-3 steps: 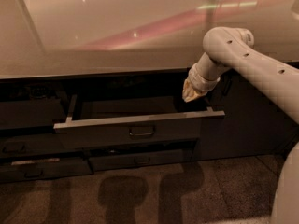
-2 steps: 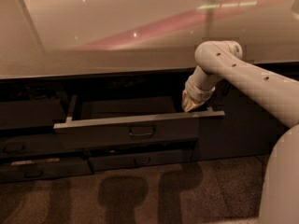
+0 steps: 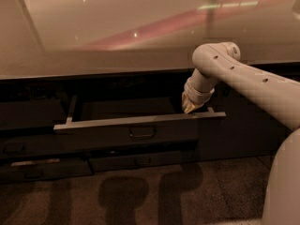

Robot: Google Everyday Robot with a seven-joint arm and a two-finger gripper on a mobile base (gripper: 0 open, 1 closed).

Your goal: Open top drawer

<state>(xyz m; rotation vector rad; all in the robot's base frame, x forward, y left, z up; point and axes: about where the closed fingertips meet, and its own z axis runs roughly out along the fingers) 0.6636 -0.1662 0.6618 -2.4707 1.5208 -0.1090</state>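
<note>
Up top, a wide pale counter (image 3: 117,32), shiny, with a pink streak of light across it. Under it, dark cabinets in a dim room. Down below, a brown speckled floor (image 3: 225,191) with soft dark shadows. In the middle, the top drawer (image 3: 108,136), pulled partway out from under the counter. Long side running left to right (a little higher at the right end), flat front facing out into the room, small bar handle (image 3: 142,133) in its middle. White arm (image 3: 248,81) reaching in from the right. Gripper (image 3: 189,108) just over the drawer's top edge, near its right end. Open or shut: cannot tell.
</note>
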